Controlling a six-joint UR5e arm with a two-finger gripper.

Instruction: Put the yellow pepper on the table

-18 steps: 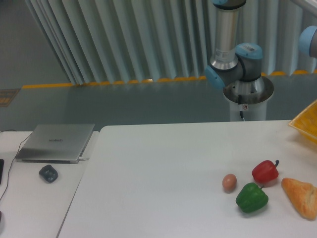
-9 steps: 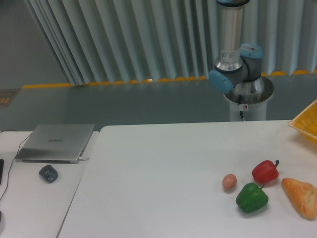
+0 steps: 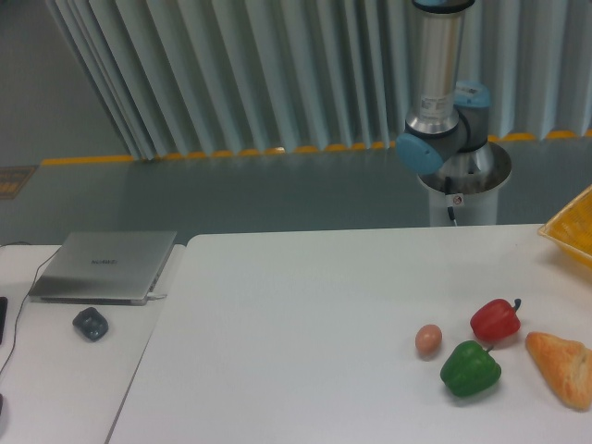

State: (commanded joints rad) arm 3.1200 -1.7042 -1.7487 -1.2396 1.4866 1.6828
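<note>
The yellow pepper is out of view. The white table fills the lower middle and right of the camera view. Only the arm's base and upright link show, behind the table's far edge at the upper right. The gripper is out of frame.
On the table's right side lie a red pepper, a green pepper, a small brown egg and an orange-brown bread loaf. A yellow basket pokes in at the right edge. A grey laptop and a dark mouse sit on the smaller left surface.
The arm's upright link and shoulder have shifted slightly to the right. The blue joint at the top right edge has left the frame. The items on the table have not moved.
</note>
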